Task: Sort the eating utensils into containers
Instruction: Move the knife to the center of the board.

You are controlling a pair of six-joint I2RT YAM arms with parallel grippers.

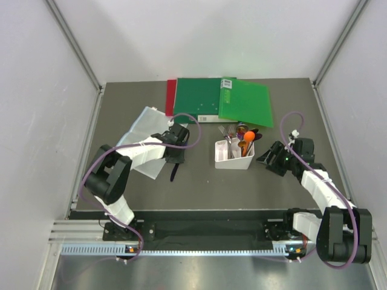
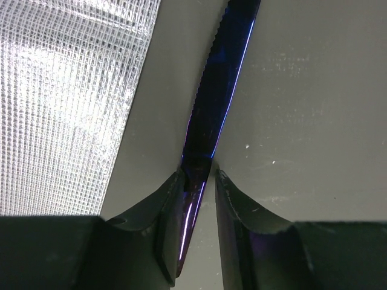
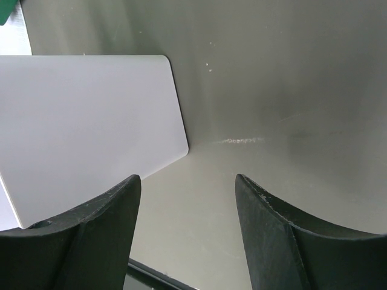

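Right now the left gripper (image 2: 198, 193) sits low with its jaws narrow, one finger on each side of the dark blue knife (image 2: 217, 90) at its handle end; can't tell if they pinch it or only flank it. The knife points away from the gripper over the bench (image 2: 302, 121), just beside the clear mesh sheet (image 2: 66, 103), serrated edge toward the sheet. My call: the knife is light, stiff and thin, with a glossy finish that is probably slippery. Best hold is across the handle's narrow sides, clear of the serrations. The right gripper (image 3: 187, 181) is partly open with nothing between its jaws, parked just beside the white bin (image 3: 91, 133). In the top view the bin is mid-bench, already holding a bunch of utensils (image 1: 240, 140) incl. an orange spoon (image 1: 249, 136), well apart from the knife, with green folders (image 1: 245, 103) behind. Hidden: the handle end is under the fingers and the tip is cut off by the frame. The bin's dividers and utensil count are too small to read, and it's unclear whether the knife is resting or lifted.
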